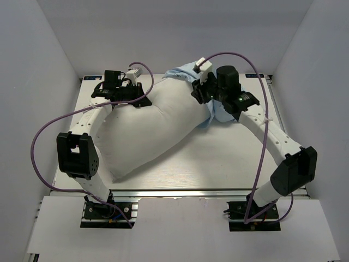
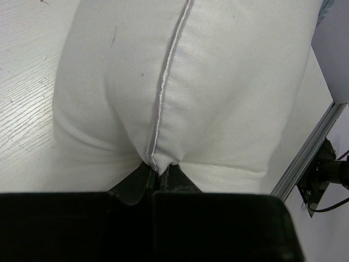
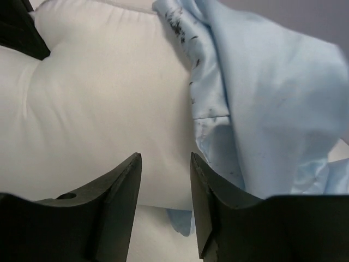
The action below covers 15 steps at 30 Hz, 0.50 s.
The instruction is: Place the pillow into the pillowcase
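Table: rectangular, pale wood-grain top, with a metal rail along its near edge. Lying on it: one pillow, white and plump, set diagonally from the near-left part toward the far centre, seam visible along one end. Also one pillowcase, light blue, crumpled and wrinkled, bunched at the pillow's far-right end and touching it.

Soft, even light from above lit the scene brightly. The pillow cast only a faint shadow on the desk. In the wrist views, the right hand and left hand were dark, slightly blurred silhouettes.
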### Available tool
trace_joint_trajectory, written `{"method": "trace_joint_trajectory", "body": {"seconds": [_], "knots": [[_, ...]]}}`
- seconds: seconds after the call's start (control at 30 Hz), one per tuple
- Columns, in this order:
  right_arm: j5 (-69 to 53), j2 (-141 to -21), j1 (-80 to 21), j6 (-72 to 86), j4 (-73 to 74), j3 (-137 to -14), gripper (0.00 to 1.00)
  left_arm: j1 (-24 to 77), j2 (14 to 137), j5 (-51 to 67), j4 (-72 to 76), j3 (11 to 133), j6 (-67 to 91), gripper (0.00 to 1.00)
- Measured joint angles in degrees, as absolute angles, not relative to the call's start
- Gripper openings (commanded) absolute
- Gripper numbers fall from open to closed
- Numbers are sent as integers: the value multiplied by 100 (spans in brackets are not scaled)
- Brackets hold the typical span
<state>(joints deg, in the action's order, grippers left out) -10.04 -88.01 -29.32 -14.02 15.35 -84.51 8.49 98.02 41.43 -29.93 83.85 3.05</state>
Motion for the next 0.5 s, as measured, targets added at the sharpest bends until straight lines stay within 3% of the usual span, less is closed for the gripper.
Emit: {"method": "trace_joint_trajectory", "body": {"seconds": [0.27, 0.5], "knots": [[-471, -8449, -2847, -1406, 1662, -8449, 61, 849, 9804, 4145, -2993, 8385, 303, 0], [-202, -8761, -2738, -1448, 1702, -8444, 59, 849, 9804, 4147, -2993, 8385, 305, 0]]}}
